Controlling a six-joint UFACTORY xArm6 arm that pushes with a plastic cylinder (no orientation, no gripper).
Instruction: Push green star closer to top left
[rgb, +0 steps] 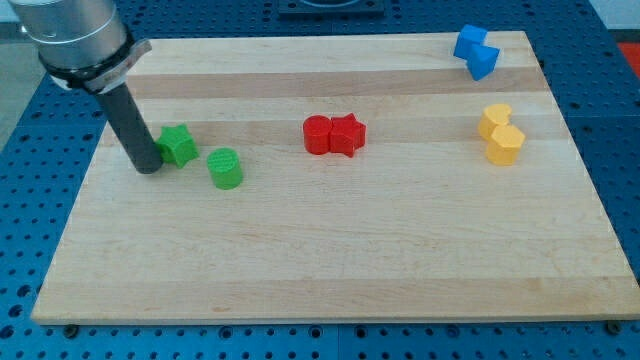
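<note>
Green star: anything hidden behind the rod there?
The rod covers the left edge of the green star; the rest of it shows. My tip sits at the star's lower left, seemingly touching it. The green cylinder stands apart, fully visible.

Pale wood board (330, 260), matt blocks.

A pale wooden bench top (330, 270) with lengthwise grain fills most of the view. Around it on every side lies a blue metal base plate (620, 180) dotted with a regular grid of small holes. Above the bench's top edge, a dark fixture (330, 6) is partly visible. Lighting is even and bright.
</note>
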